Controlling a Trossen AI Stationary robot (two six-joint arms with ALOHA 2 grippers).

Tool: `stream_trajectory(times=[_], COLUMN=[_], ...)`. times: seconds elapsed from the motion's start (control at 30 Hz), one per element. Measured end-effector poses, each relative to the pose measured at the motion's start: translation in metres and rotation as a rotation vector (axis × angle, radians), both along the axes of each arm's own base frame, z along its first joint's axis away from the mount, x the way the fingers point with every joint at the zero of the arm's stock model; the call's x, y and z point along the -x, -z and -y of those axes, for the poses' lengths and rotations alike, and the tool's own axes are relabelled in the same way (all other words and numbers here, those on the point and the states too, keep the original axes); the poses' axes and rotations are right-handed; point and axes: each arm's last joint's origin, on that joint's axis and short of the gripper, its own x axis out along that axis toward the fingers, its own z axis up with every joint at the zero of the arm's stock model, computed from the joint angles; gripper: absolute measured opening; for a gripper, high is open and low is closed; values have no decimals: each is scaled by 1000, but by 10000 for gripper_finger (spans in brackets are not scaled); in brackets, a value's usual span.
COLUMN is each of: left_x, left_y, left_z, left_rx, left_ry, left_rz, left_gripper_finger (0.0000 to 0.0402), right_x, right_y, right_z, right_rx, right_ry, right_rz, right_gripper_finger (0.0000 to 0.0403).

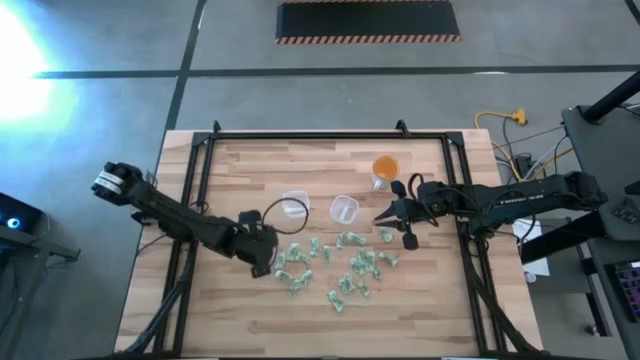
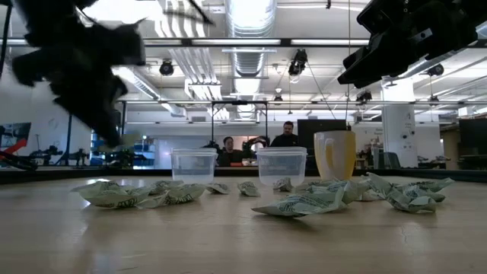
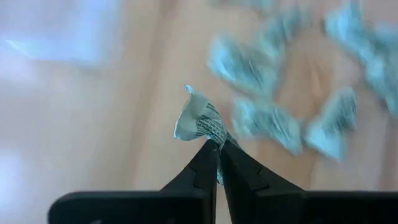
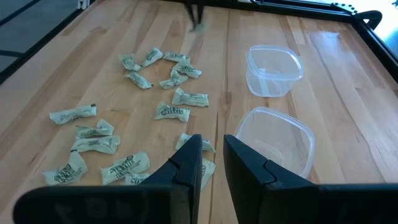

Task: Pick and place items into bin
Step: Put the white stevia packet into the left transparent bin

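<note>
The left gripper [image 3: 219, 149], at the table's 8 o'clock, has its dark fingers pinched tight on 1 crumpled pale green-and-white wrapper [image 3: 199, 121], lifted off the light wooden table [image 1: 250, 330]. The other scattered green-and-white wrappers [image 1: 345, 265] lie at centre. 2 clear plastic cups [image 1: 294, 208] stand at 12 o'clock. The right gripper [image 4: 211, 163] hovers at 2 o'clock, fingers slightly parted, empty, beside an orange cup [image 1: 385, 167].

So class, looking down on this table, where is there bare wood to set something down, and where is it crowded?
Bare wood: the table's near strip below the wrappers, and the far strip between the back rail and the two clear cups. Crowded: the middle, where wrappers scatter between the left gripper and right gripper, beside the orange cup.
</note>
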Motion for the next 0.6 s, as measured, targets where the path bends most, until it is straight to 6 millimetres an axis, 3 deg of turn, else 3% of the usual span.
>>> stream_trajectory(times=[0.23,0.4,0.6], left_x=[-9,-26,-41], left_y=[-26,-29,-17], left_z=[-29,-54,-86], left_rx=[-267,-335,-319], left_ry=[-51,-13,-1], left_rz=[171,218,170], left_gripper_finger=[0,0,0], right_x=[0,0,0], right_y=[0,0,0], right_z=[0,0,0], right_rx=[-1,-12,-17], right_ry=[1,7,11], right_rz=[6,5,1], right_gripper_finger=[57,57,57])
